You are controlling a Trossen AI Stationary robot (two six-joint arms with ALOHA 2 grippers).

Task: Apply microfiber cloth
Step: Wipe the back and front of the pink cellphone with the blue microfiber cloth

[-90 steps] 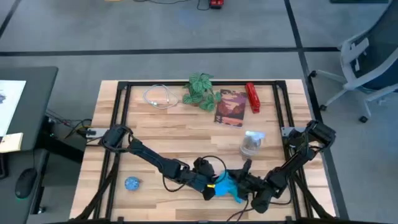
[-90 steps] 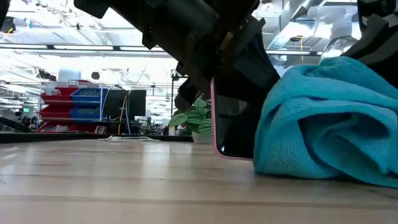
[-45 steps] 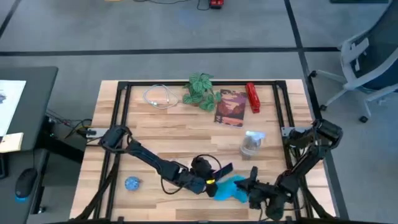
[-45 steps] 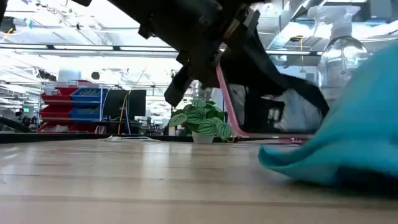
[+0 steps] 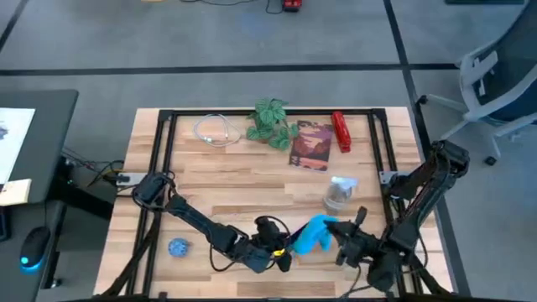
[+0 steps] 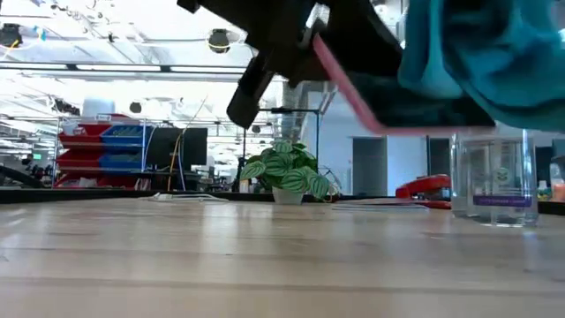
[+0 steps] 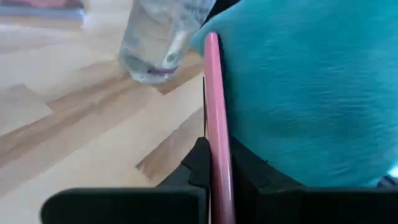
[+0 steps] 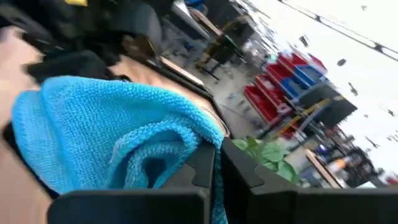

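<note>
A: Where's the cloth [image 5: 315, 235]?
B: Raised off the wooden table [image 5: 218, 180], soft looped blue fabric bunched against the flat pink-edged phone [image 7: 214, 118].
A: And the tools?
B: Right tool [image 8: 214, 165] pinches the cloth; left tool [image 7: 214, 177] clamps the phone's thin edge.

both pincers [image 5: 289, 246] [image 5: 334, 237] raised, clamped, facing

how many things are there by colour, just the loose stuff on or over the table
blue: 2, the microfiber cloth and the small ball
red: 1, the stapler
green: 1, the potted plant
clear: 1, the spray bottle
white: 1, the coiled cable
pink-edged: 1, the phone
multicoloured: 1, the book
total: 8
</note>
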